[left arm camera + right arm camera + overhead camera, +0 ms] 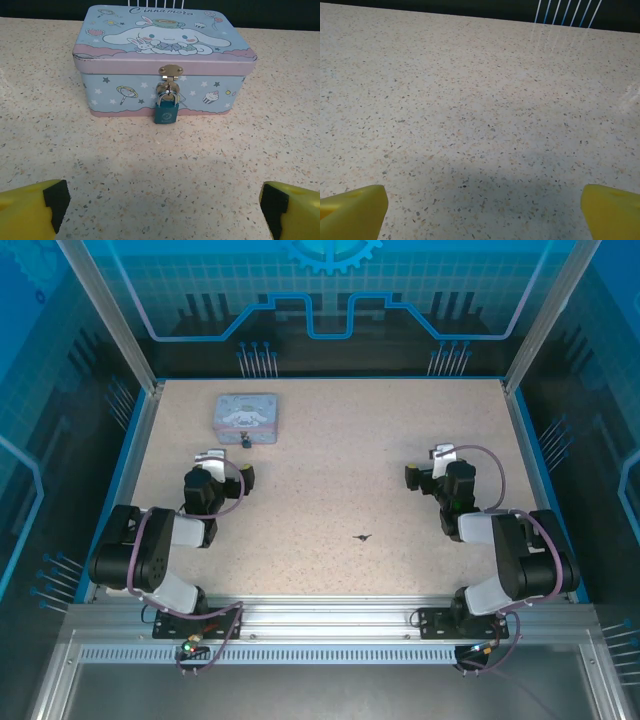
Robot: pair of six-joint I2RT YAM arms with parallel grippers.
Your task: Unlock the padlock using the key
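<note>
Teal padlock [165,111] on far tin's [125,95] front; key [364,537] on open table [330,480]; both jaws spread

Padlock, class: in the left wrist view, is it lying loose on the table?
No, the padlock hangs from the hasp on the front of the tin.

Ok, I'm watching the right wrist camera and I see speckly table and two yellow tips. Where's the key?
Observer: The key lies flat on the table, near the middle and a little to the right, between the two arms.
Operator: And where's the padlock?
Observer: The padlock hangs from the clasp on the front of a blue cartoon tin, at the table's far left.
Operator: Is the other pincer holding something?
Observer: No, the left pincer is open and empty, facing the tin's front.
</note>
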